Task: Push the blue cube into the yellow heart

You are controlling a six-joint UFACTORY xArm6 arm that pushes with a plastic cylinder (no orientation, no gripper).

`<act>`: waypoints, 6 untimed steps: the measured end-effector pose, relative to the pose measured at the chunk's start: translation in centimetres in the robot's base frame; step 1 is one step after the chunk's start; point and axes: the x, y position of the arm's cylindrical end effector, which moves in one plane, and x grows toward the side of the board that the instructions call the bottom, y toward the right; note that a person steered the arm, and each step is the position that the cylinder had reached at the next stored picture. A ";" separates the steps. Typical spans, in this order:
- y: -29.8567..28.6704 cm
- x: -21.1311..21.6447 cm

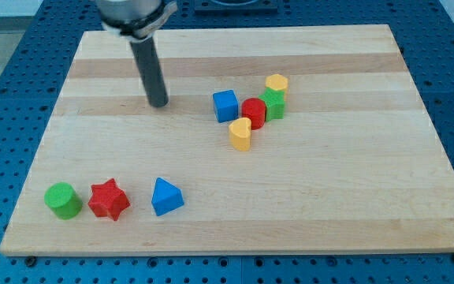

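The blue cube (pixel 225 106) sits near the board's middle, just up and left of the yellow heart (pixel 241 134), with a small gap between them. My tip (pixel 158 103) rests on the board to the left of the blue cube, about a cube's width and a half away from it. The rod stands upright and comes down from the view's top.
A red cylinder (pixel 254 113), a green block (pixel 273 103) and a yellow block (pixel 276 84) cluster right of the blue cube. A green cylinder (pixel 62 199), a red star (pixel 109 199) and a blue triangle (pixel 166 196) lie along the bottom left. The wooden board (pixel 353 197) sits on a blue pegboard.
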 end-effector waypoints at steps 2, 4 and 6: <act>9.9 1.0; 12.3 5.3; 13.0 8.3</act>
